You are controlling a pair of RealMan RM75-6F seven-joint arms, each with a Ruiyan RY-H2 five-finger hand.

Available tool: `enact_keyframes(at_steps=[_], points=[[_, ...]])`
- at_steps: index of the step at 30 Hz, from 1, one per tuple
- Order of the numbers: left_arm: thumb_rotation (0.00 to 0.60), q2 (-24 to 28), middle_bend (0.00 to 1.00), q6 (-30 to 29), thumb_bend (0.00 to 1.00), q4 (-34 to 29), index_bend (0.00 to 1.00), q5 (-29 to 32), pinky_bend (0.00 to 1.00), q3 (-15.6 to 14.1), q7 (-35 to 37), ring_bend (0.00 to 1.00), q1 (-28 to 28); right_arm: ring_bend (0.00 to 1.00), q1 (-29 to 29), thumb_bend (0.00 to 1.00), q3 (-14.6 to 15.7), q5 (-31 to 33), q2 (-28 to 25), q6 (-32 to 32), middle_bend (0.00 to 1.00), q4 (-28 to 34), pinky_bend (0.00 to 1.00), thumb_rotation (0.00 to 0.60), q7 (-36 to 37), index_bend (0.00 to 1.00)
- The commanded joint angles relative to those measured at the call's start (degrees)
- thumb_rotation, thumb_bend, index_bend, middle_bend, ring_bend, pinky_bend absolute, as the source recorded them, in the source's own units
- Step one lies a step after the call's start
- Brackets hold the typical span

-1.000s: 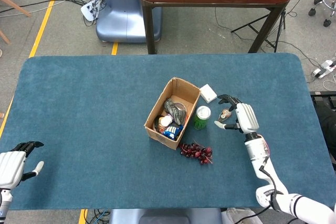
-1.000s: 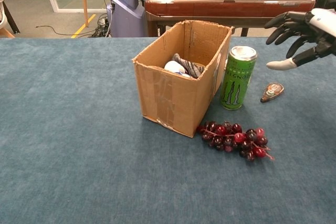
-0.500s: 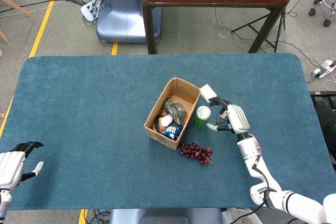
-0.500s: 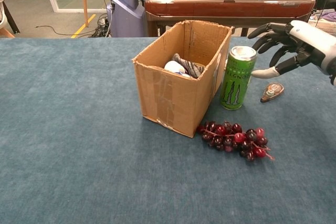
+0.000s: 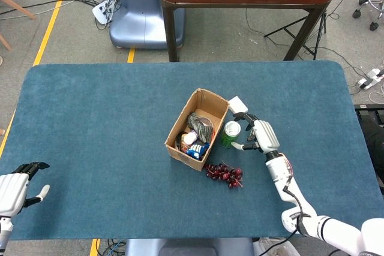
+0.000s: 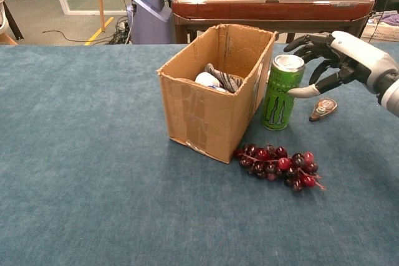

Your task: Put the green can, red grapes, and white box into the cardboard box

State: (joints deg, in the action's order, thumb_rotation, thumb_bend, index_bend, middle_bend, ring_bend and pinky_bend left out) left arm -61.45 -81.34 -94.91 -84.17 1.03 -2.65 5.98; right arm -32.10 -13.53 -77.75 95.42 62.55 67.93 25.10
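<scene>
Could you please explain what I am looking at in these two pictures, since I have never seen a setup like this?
This is a two-armed robot with human-like hands, steered by a person. One picture looks down from its head, the other forward from its chest. On the blue table stands a cardboard box already holding a few items. Beside it are a green can, red grapes and, seen from the head, a white box. The right hand reaches toward the can with open fingers, holding nothing. The left hand waits at the table's near corner, also empty.
</scene>
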Motion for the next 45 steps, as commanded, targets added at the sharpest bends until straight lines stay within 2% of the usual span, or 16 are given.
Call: enact_keyframes(at_steps=[1, 7, 10, 18, 25, 34, 45], points=[[0.6, 0.1, 0.36, 0.0, 0.28, -0.1, 0.32, 0.0, 0.53, 0.0, 0.1, 0.32, 0.0, 0.25, -0.3, 0.0, 0.0, 0.2, 0.8, -0.2, 0.32, -0.8, 0.47, 0.6, 0.0, 0.28], [0.6, 0.3, 0.36, 0.0, 0.28, -0.2, 0.32, -0.1, 0.53, -0.1, 0.4, 0.32, 0.0, 0.27, -0.8, 0.0, 0.1, 0.3, 2.3, -0.4, 0.37, -2.8, 0.47, 0.6, -0.1, 0.28], [0.6, 0.4, 0.36, 0.1, 0.28, -0.3, 0.32, -0.1, 0.53, -0.1, 0.5, 0.32, -0.1, 0.32, -0.9, 0.0, 0.0, 0.5, 3.2, 0.0, 0.42, -3.8, 0.48, 0.6, -0.6, 0.29], [0.6, 0.5, 0.36, 0.2, 0.28, -0.4, 0.32, 0.0, 0.53, -0.1, 0.5, 0.32, -0.1, 0.48, -0.4, 0.04, -0.4, 0.6, 4.1, 1.9, 0.56, -4.8, 0.62, 0.6, -1.1, 0.46], [0.6, 0.5, 0.36, 0.5, 0.28, -0.4, 0.32, 0.3, 0.53, -0.1, 0.3, 0.32, 0.0, 0.53, 0.6, 0.08, -0.3, 0.0, 3.4, 4.1, 0.61, -3.7, 0.67, 0.6, -0.4, 0.53], [0.6, 0.5, 0.36, 0.9, 0.28, -0.4, 0.32, 0.8, 0.53, 0.0, 0.0, 0.32, 0.2, 0.54, 4.9, 0.08, 1.0, -3.3, -3.1, 11.2, 0.62, 5.6, 0.68, 0.6, -0.3, 0.54], [0.6, 0.1, 0.36, 1.4, 0.28, -0.3, 0.32, 1.1, 0.53, 0.0, -0.8, 0.32, 0.4, 0.54, 12.6, 0.09, 1.8, -9.9, -15.1, 25.0, 0.63, 24.4, 0.68, 0.6, -4.2, 0.54]])
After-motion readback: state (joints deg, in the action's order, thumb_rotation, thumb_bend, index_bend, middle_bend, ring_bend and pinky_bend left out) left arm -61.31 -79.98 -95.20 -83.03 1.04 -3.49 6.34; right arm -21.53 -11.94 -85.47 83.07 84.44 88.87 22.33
